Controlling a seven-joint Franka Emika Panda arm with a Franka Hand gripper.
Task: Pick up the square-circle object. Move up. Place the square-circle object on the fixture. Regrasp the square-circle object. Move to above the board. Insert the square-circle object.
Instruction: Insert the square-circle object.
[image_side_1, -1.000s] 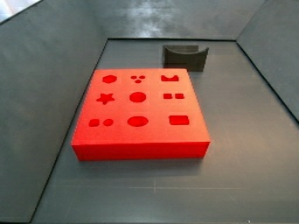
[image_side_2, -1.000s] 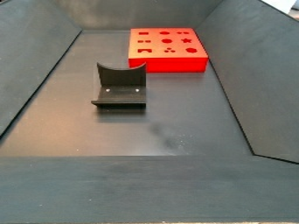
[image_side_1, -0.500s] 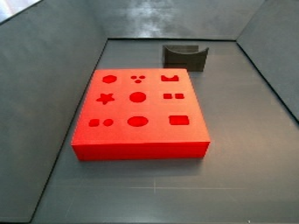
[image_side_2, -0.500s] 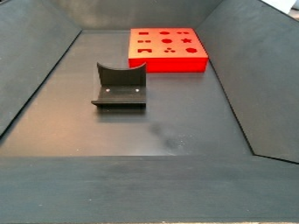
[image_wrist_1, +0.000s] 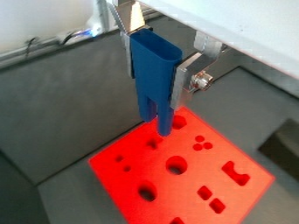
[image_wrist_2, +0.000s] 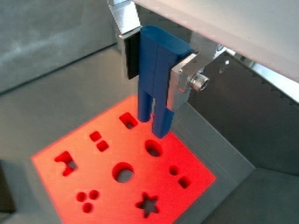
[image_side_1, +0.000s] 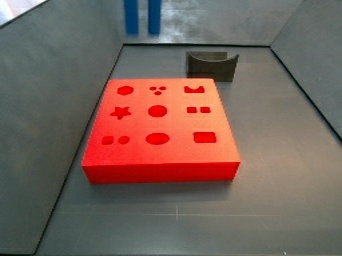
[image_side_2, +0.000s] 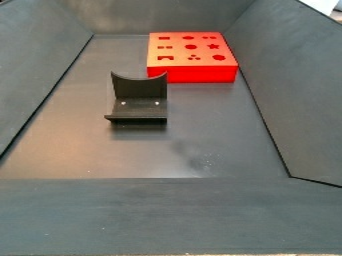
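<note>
The gripper is hanging high above the board, its fingers pointing straight down in both wrist views; the two flat silver finger plates are pressing against opposite faces of the square-circle object, so the jaws are standing only as far apart as the blue piece is thick and are clamping it; the piece is hanging upright between them, its lower end reaching well below the fingertips and ending in two prongs, clear of the red surface underneath; directly below the gripper the board's cut-outs are showing, circles, squares and a star among them; in a side view only the blue piece is showing at the upper edge, above the far end of the board, with the gripper itself out of frame; the fixture is standing on the grey floor beyond and to one side of the gripper, apart from the board; in the remaining side view the fixture and board are lying well apart, and neither gripper nor piece is appearing there
</note>
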